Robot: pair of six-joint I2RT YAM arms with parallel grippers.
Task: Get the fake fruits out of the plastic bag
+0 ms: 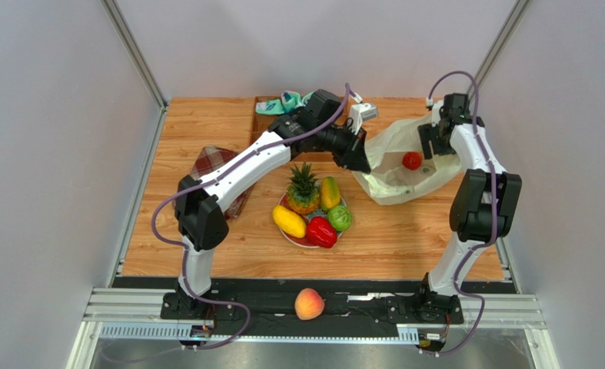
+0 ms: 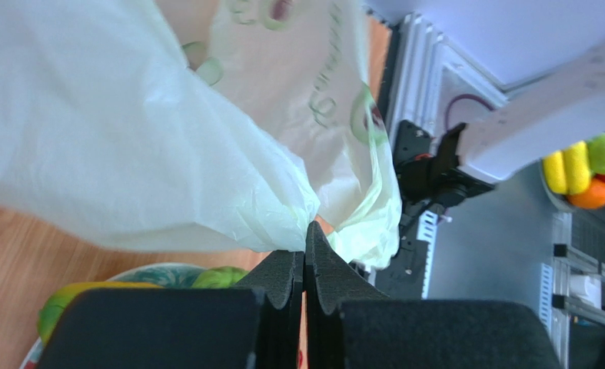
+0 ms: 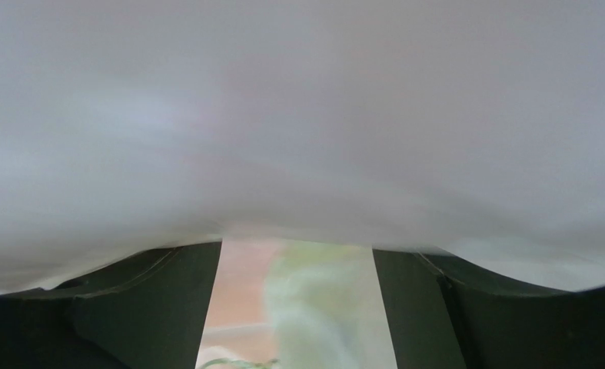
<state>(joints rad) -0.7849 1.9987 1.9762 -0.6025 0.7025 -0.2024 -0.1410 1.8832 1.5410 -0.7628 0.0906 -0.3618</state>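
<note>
With the peach (image 1: 309, 304) lying on the near rail (image 1: 382, 309), my left gripper (image 2: 307, 231) was pinched shut on a fold of the bag (image 1: 393, 183), my right gripper (image 1: 430, 144) stood open at its far edge, and a sharp tug could tear it or roll the red fruit (image 1: 412, 160) inside away.

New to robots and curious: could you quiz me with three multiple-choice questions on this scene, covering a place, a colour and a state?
1. The fruit in the plastic bag is: A yellow; B red; C green.
2. The peach lies: A in the bag; B at the far edge; C on the near rail.
3. The left fingers are: A shut on the bag; B wide open; C out of sight.
Answers: B, it shows red; C, it rests on that black strip; A, they pinch a gathered fold.
</note>
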